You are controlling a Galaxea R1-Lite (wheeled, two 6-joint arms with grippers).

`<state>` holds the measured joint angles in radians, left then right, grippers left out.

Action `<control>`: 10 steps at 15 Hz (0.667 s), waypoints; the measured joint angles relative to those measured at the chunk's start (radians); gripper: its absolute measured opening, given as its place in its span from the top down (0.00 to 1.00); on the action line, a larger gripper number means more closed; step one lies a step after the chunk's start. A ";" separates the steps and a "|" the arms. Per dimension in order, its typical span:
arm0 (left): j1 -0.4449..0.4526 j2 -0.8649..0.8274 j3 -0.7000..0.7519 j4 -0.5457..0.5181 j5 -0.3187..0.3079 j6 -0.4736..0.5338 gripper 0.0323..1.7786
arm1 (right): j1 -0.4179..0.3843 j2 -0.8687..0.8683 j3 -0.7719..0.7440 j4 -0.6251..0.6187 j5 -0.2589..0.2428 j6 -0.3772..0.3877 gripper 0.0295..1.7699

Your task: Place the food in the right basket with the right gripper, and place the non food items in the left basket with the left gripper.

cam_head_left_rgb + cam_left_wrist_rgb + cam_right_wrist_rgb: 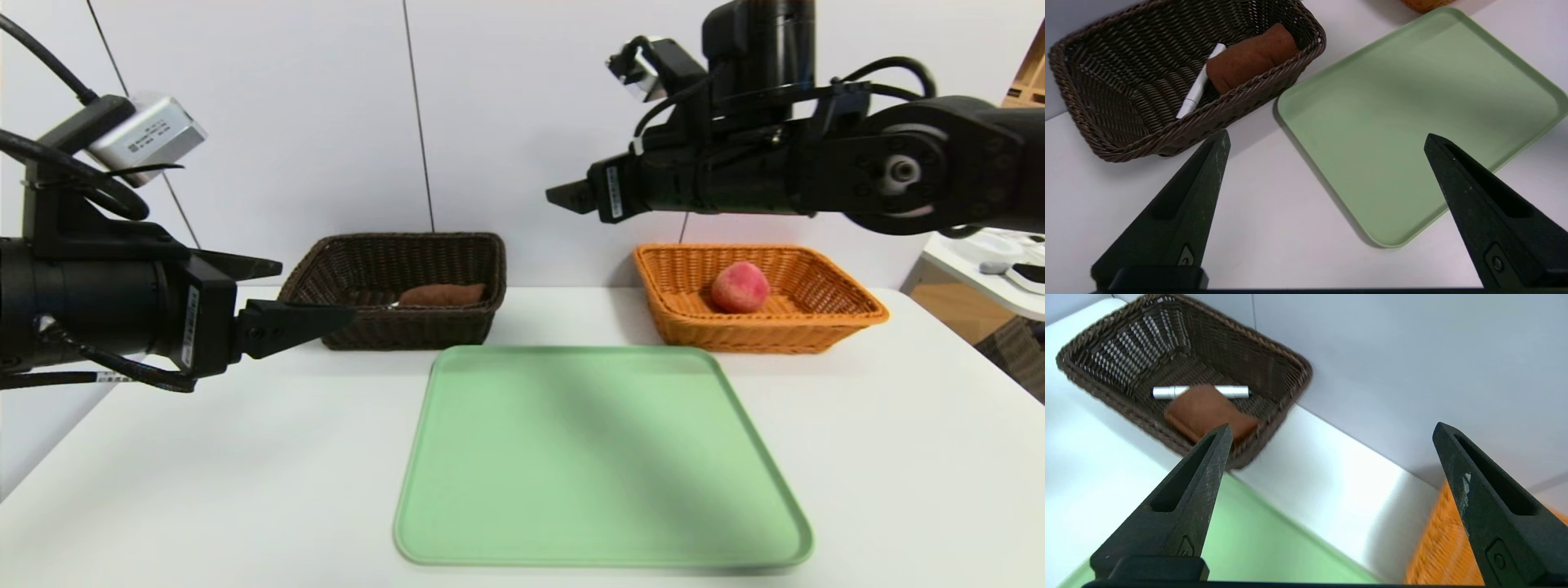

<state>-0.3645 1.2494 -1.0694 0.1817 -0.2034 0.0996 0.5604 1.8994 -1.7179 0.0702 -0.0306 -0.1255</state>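
The dark brown left basket (408, 331) holds a brown pouch-like item (1251, 57) and a silver pen (1200, 83). In the orange right basket (775, 331) lies a pinkish-red peach (740, 287). My left gripper (314, 290) hovers high just in front of the brown basket's left corner, open and empty, with its fingers wide apart in the left wrist view (1327, 138). High above the gap between the two baskets, my right gripper (563, 198) is open too, with nothing between its fingers (1333, 428).
A light green tray (596, 457) lies bare on the white table (204, 490) in front of both baskets. A grey wall stands close behind the baskets. A side table with small objects (1004, 265) is at the far right.
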 joint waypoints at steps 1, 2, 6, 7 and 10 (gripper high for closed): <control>0.001 -0.013 0.001 0.002 0.020 -0.002 0.05 | -0.010 -0.049 0.051 0.001 0.000 0.000 0.04; 0.001 -0.029 0.003 0.004 0.043 -0.005 0.05 | -0.023 -0.109 0.117 0.002 -0.004 0.001 0.04; 0.001 -0.104 0.034 0.016 0.164 -0.006 0.05 | -0.073 -0.347 0.373 0.005 -0.023 -0.001 0.04; 0.001 -0.127 0.052 0.016 0.187 -0.006 0.05 | -0.088 -0.408 0.433 0.005 -0.024 0.000 0.04; 0.009 -0.208 0.110 0.019 0.214 -0.005 0.05 | -0.135 -0.573 0.584 0.005 -0.026 -0.001 0.04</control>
<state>-0.3560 1.0411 -0.9598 0.2004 0.0109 0.0947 0.4257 1.3268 -1.1334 0.0749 -0.0570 -0.1264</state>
